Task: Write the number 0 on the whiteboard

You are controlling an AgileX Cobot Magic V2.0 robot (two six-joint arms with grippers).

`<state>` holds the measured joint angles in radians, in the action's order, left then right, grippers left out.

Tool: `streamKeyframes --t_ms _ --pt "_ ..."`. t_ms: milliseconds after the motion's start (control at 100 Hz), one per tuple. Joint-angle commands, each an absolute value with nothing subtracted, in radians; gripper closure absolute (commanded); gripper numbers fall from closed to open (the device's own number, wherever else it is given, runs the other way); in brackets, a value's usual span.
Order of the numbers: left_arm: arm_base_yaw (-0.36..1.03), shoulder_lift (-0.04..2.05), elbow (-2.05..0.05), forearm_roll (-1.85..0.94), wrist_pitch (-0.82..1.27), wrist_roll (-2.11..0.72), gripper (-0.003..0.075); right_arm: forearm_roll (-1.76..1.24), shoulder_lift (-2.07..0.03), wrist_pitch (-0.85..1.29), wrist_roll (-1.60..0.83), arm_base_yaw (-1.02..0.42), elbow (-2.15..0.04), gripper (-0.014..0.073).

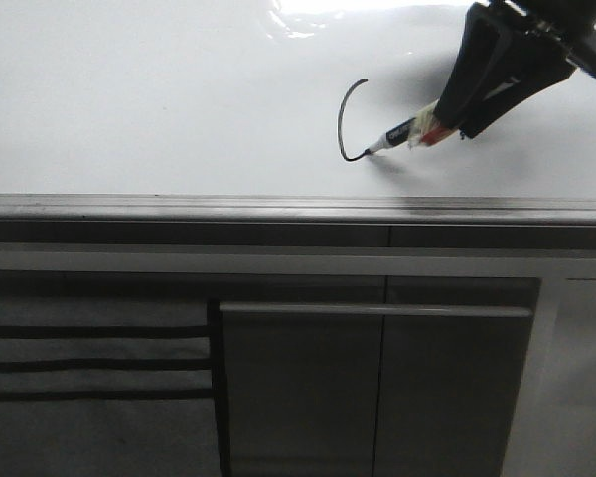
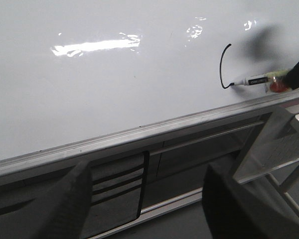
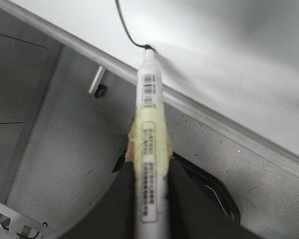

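Note:
The whiteboard (image 1: 129, 99) is a large glossy white board lying flat; it also shows in the left wrist view (image 2: 114, 89) and the right wrist view (image 3: 229, 59). The number 0 (image 1: 344, 119) stands as a thin black curved stroke, open on its right side, with a short tail at its top (image 2: 222, 64) (image 3: 123, 25). My right gripper (image 1: 449, 127) (image 3: 147, 172) is shut on a white marker (image 1: 397, 134) (image 2: 254, 79) (image 3: 149, 124) wrapped in yellowish tape. The marker's tip touches the stroke's lower end. My left gripper (image 2: 147, 199) is open and empty in front of the board's edge.
A grey metal edge strip (image 1: 278, 207) runs along the board's near side. Below it are dark grey cabinet panels (image 1: 377, 388) with a horizontal bar handle (image 1: 377, 310) and a slatted panel (image 1: 89, 358). Bright glare (image 1: 308, 15) lies on the board's far part.

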<state>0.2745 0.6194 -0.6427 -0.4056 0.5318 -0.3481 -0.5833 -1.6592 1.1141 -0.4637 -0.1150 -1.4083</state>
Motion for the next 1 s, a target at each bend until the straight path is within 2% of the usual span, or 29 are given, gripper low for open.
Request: streamKeyframes --t_ms 0,230,510,700,860,990 --pt "0.272 0.624 -0.671 -0.43 0.466 -0.339 0.0281 -0.59 -1.607 1.072 -0.461 -0.09 -1.478 0.0641" --pt "0.272 0.624 -0.671 -0.43 0.466 -0.339 0.0281 -0.618 -1.609 1.086 -0.461 -0.108 -1.587 0.0641" --pt "0.272 0.624 -0.671 -0.43 0.485 -0.397 0.0281 -0.651 -1.538 1.179 -0.542 -0.144 -1.583 0.0641" --pt "0.272 0.643 -0.735 -0.459 0.611 -0.563 0.0281 -0.702 -1.373 1.178 -0.87 -0.199 -1.391 0.0641" --pt "0.272 0.733 -0.805 -0.662 0.804 -0.832 0.0281 -0.77 -1.266 1.176 -1.069 -0.273 -1.238 0.0641" --pt "0.272 0.825 -0.834 -0.828 0.933 -1.049 0.0281 -0.77 -1.245 1.208 -1.227 -0.344 -1.206 0.0641"
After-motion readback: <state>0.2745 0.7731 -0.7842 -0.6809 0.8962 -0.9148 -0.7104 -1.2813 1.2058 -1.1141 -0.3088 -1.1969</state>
